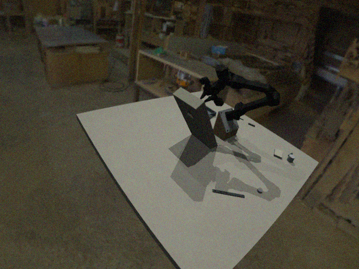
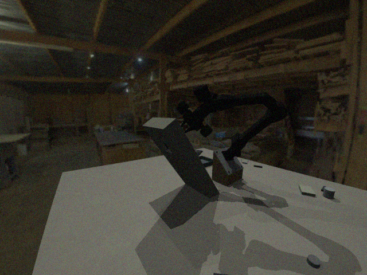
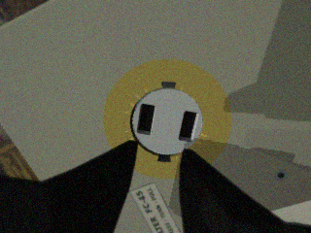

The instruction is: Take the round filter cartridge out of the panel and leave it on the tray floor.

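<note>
The round pale filter cartridge (image 3: 167,121) sits in the service panel (image 3: 73,87) (image 1: 197,124) (image 2: 183,160), inside a yellow ring (image 3: 117,116). Its two dark slots stand side by side, slightly tilted in the wrist view. The top and exterior views see the panel from behind, so its face is hidden there. My gripper (image 3: 158,153) (image 1: 203,100) (image 2: 184,129) is partly open and empty, in front of the panel's upper part. In the wrist view its fingertips appear at the cartridge's lower edge; contact cannot be told. A dark tray (image 1: 213,114) (image 2: 210,162) is partly hidden behind the panel.
A printed label (image 3: 155,206) is on the panel below the ring. A dark bar (image 1: 228,193), a small disc (image 1: 259,190) (image 2: 313,260), a pale block (image 1: 278,153) (image 2: 307,190) and a grey cylinder (image 1: 291,157) (image 2: 328,192) lie away from the panel. The arm's base stands beside it.
</note>
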Controlling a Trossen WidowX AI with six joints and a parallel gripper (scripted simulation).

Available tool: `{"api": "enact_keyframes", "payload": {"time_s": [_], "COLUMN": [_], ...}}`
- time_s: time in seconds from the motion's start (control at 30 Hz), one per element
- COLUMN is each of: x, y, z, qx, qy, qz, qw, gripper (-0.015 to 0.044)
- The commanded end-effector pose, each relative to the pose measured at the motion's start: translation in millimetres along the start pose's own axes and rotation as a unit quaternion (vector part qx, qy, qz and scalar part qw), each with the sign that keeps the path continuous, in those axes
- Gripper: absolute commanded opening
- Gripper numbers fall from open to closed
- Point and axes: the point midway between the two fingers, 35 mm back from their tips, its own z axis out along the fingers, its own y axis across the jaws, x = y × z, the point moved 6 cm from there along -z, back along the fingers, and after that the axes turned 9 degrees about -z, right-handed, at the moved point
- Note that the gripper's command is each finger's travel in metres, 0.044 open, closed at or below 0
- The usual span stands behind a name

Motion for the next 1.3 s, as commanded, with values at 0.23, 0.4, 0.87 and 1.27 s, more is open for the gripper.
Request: {"api": "enact_keyframes", "payload": {"time_s": [0.23,0.4,0.87,1.27], "x": [-1.1,-0.3,-0.8,-0.2], "y": [-2.0,-2.5,-4.6,-3.2], "z": [19.4,27.4,34.4,34.4], "qx": [0.002,0.001,0.000,0.000], "qy": [-0.001,0.001,0.003,0.003], "qz": [0.004,0.004,0.005,0.005], "qw": [1.000,1.000,1.000,1.000], "gripper": [0.0104,0.0104,0.0104,0.0104]}}
